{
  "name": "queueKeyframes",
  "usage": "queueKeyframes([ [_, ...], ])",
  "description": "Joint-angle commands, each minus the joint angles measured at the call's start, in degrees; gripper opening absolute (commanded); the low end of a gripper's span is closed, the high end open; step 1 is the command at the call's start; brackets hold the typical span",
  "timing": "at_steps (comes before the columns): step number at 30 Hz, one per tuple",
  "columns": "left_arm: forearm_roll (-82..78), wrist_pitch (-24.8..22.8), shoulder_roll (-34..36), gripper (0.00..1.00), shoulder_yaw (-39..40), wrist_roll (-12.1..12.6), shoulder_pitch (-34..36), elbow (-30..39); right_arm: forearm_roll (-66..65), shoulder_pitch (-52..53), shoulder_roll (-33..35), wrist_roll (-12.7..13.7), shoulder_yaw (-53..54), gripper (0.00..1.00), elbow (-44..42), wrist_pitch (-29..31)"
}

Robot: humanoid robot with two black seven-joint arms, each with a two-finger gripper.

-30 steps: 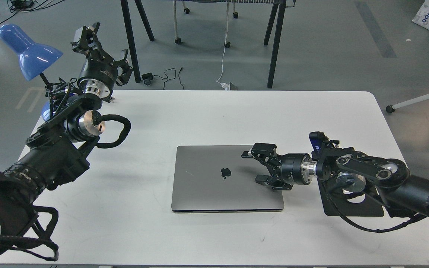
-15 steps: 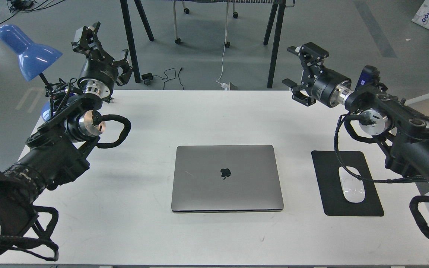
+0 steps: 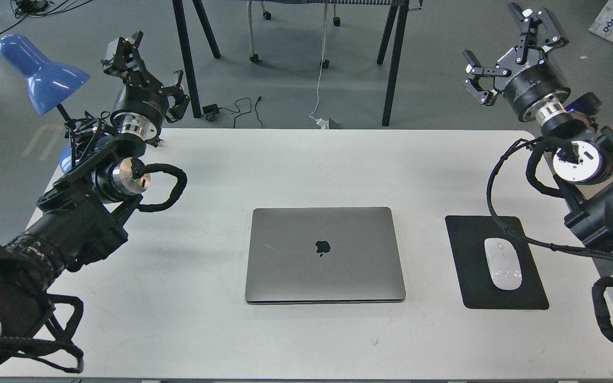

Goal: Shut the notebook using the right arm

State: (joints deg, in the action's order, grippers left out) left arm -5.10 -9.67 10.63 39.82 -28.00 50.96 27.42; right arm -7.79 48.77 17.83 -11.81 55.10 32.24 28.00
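Observation:
The notebook (image 3: 325,255) lies shut and flat in the middle of the white table (image 3: 306,170), lid up with the dark apple logo showing. My right arm is raised at the far right, well away from the notebook. Its gripper (image 3: 514,48) is open and empty, high above the table's back right corner. My left gripper (image 3: 149,66) is raised at the back left, open and empty.
A black mouse pad (image 3: 474,282) with a white mouse (image 3: 503,271) lies to the right of the notebook. A blue desk lamp (image 3: 40,72) stands at the back left corner. Black stand legs (image 3: 391,64) and cables are on the floor behind the table.
My right arm has lifted off the notebook's right edge and swung up and back to the far right. The notebook stays shut. The left arm has not moved.

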Motion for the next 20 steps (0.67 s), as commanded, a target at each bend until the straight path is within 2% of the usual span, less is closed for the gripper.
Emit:
queueKeyframes([
  [1,0.0,0.0,0.0,1.00,0.0,0.0,0.0,0.0,1.2,-1.3,0.1,0.2,0.1,1.00,1.0,0.0],
  [9,0.0,0.0,0.0,1.00,0.1,0.0,0.0,0.0,1.5,-5.4,0.4,0.2,1.5,1.00,8.7,0.0],
  [20,0.0,0.0,-0.1,1.00,0.0,0.0,-0.1,0.0,1.5,-5.4,0.4,0.2,2.4,1.00,8.9,-0.5],
])
